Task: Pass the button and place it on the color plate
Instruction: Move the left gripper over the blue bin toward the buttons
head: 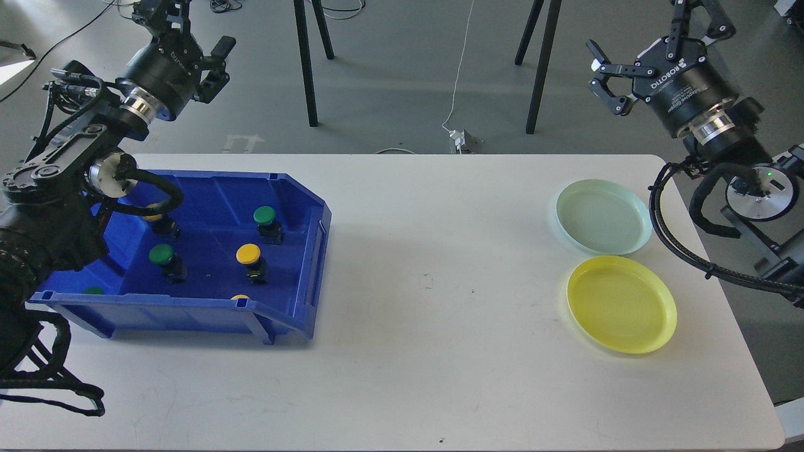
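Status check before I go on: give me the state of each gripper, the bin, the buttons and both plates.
left gripper: raised above the bin, empty, opening unclear
right gripper: open, empty, raised
blue bin: upright on table, holds buttons
green button: in bin, upright
yellow button: in bin, upright
green plate: empty
yellow plate: empty

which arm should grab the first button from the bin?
Left. The blue bin holding the green and yellow buttons sits upright, under the left gripper. The right gripper hangs open by the green plate and yellow plate, better placed to receive.
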Controlling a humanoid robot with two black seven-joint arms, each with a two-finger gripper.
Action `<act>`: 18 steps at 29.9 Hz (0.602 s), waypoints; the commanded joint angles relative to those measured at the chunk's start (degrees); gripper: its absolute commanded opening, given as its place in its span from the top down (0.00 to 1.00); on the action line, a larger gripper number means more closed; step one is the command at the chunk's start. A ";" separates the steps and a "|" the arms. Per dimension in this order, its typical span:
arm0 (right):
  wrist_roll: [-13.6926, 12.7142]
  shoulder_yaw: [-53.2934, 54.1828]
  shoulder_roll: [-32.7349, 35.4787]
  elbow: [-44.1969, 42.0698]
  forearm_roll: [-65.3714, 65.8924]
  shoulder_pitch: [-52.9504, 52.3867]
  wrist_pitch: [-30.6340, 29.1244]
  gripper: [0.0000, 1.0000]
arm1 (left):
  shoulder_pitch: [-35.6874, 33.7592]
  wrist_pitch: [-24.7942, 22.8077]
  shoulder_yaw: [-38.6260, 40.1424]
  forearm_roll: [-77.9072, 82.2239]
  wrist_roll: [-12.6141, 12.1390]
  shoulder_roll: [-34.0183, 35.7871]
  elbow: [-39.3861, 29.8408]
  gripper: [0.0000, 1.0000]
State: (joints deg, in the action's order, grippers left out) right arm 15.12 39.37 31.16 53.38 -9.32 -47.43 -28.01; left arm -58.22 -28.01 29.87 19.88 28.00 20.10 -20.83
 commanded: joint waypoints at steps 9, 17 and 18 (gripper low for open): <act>0.08 0.01 0.05 -0.03 0.00 0.76 0.01 0.01 | -0.67 0.01 0.27 -2.73 0.00 0.02 -0.70 0.00; 0.17 0.27 0.05 0.06 0.00 1.82 0.01 0.01 | 0.47 0.01 3.53 -10.38 0.00 -2.09 -12.54 0.00; 0.17 0.36 0.05 0.06 0.00 1.91 0.01 0.01 | 0.65 0.01 3.18 -10.47 0.00 -2.00 -15.09 0.00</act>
State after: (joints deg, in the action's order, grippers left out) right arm 15.25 39.45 31.20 53.29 -9.31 -45.90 -28.00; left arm -58.27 -27.99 33.13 10.70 28.00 18.08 -29.21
